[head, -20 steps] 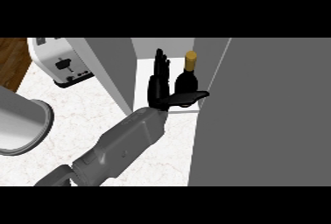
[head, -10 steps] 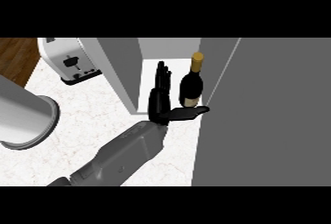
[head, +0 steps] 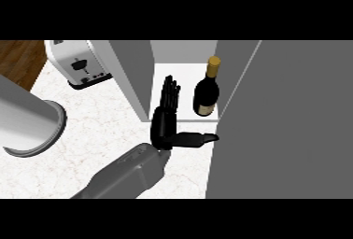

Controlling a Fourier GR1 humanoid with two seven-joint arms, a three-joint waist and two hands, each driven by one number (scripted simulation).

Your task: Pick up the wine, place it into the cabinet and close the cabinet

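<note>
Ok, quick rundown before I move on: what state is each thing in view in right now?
wine bottle: upright inside the cabinet, not held
cabinet: open, door not yet closed
cabinet door: swung out at the view's right
hand: open, fingers straight, thumb out, just left of the bottle; I cannot tell which hand it is
toaster: standing on the counter, slots empty

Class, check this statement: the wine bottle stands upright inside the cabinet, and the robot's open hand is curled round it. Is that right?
Not quite. In the head view the wine bottle does stand upright inside the cabinet, but the hand is not curled round it: it is open, fingers straight, beside the bottle with a gap between them.
</note>
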